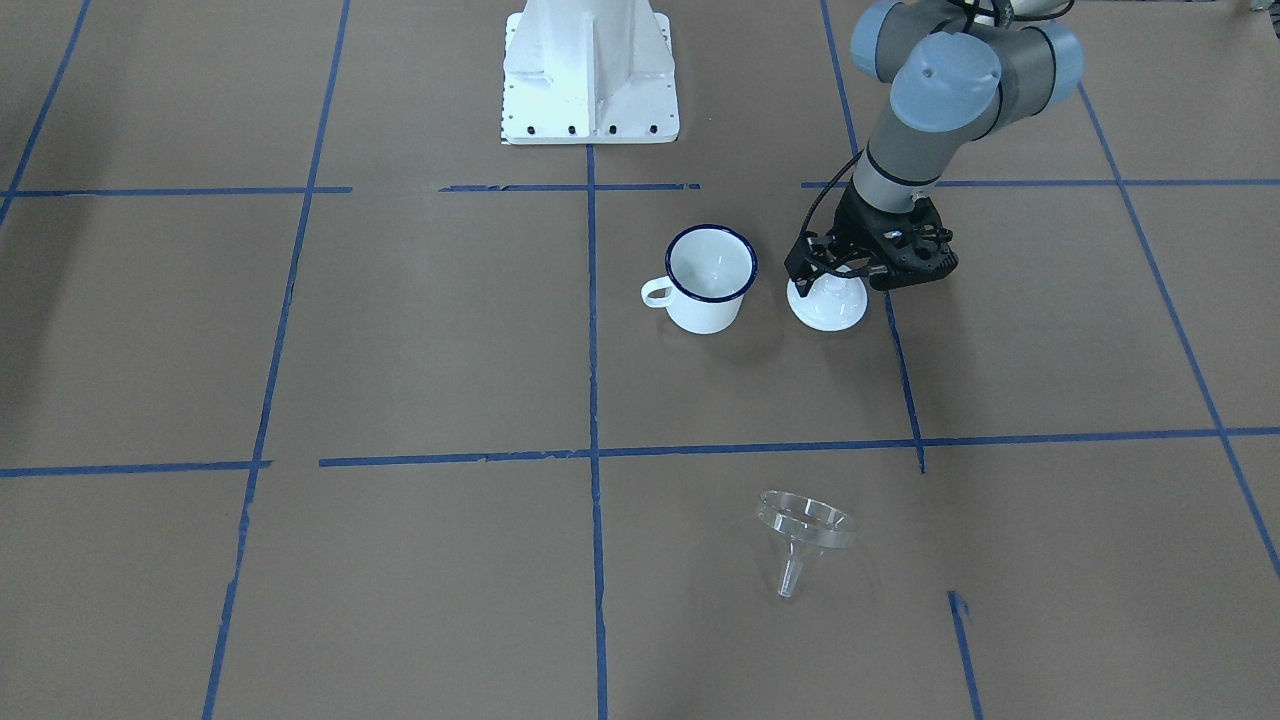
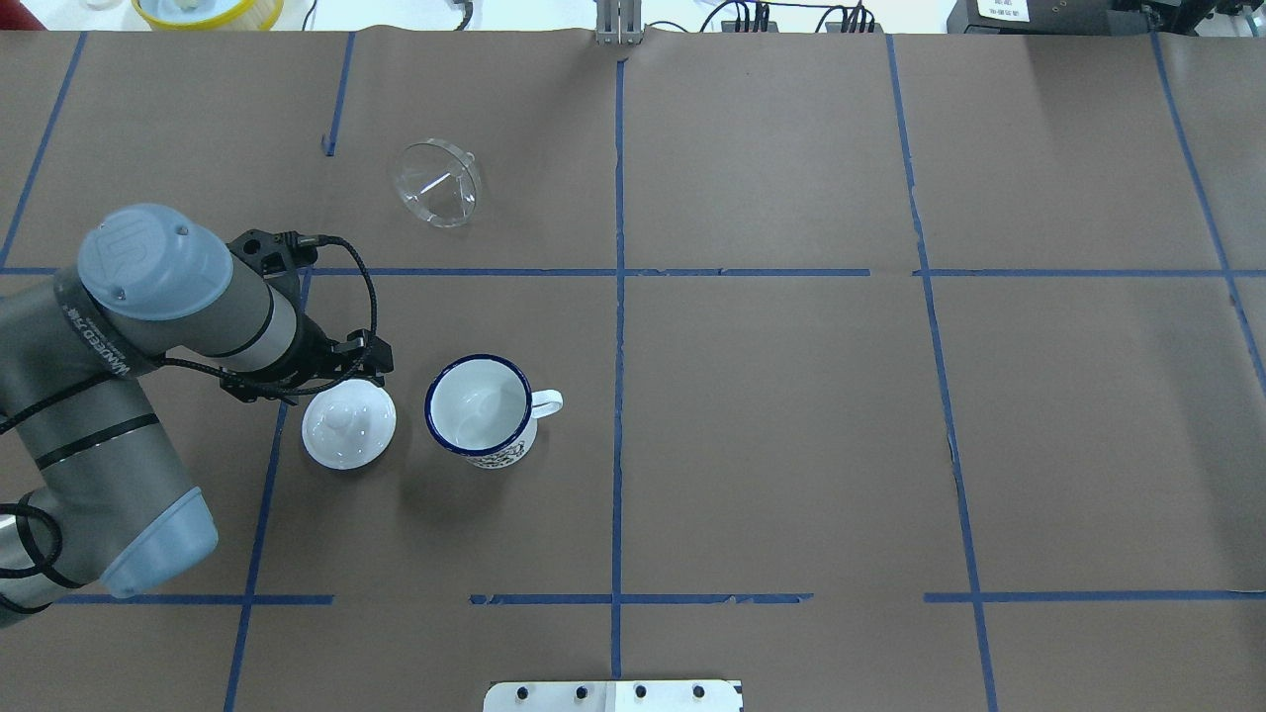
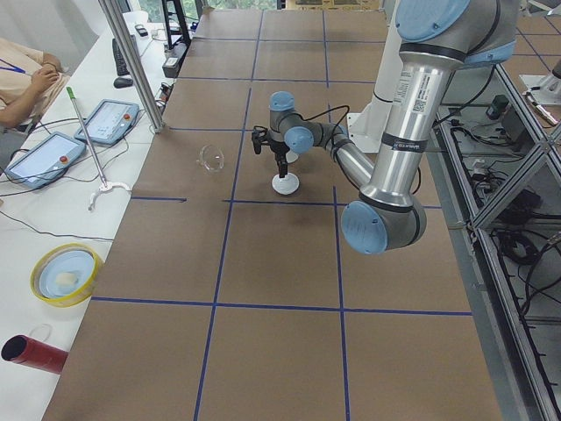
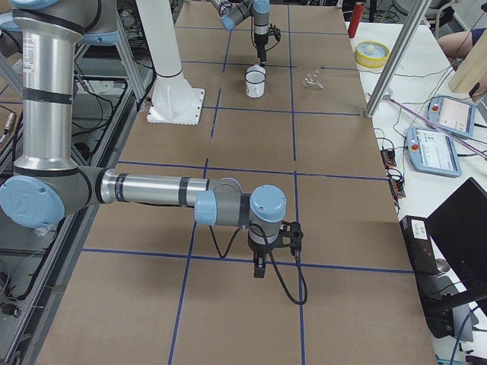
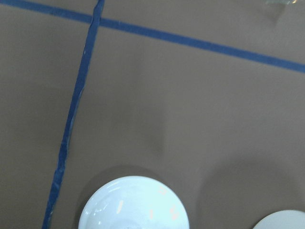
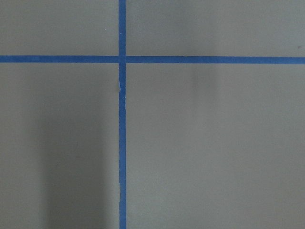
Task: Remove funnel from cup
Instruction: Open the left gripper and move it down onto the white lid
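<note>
Asking as your spotter: where is the funnel [image 1: 800,538] now?

Me: Out of the cup [image 1: 708,282]. It lies on its side on the brown table [image 1: 400,330], well apart from the cup, on the operators' side of a blue tape line. The cup stands upright, and I see only white enamel inside. I judge the removal done.

Spotter: If you had to pick it up, how would it handle?

Me: It should be light, being thin clear plastic. It looks stiff enough to keep its shape, but it is smooth and probably slippery. On its side the cone could roll away from a push. I would close across the rim of the wide cone, not on the short spout, and squeeze gently.

Spotter: What are your tools doing?

Me: My left gripper [image 1: 845,270] hangs over the white lid [image 1: 828,308], just beside the cup. Its jaws are parted, not pinching the knob. The left view shows the tips apart, and my left wrist camera shows only the lid's edge. My right gripper [image 4: 259,266] shows only in a side view, far from everything. Its jaws are parted too.

Spotter: Anything else unclear?

Me: The funnel's clear walls nearly vanish against the table.
</note>
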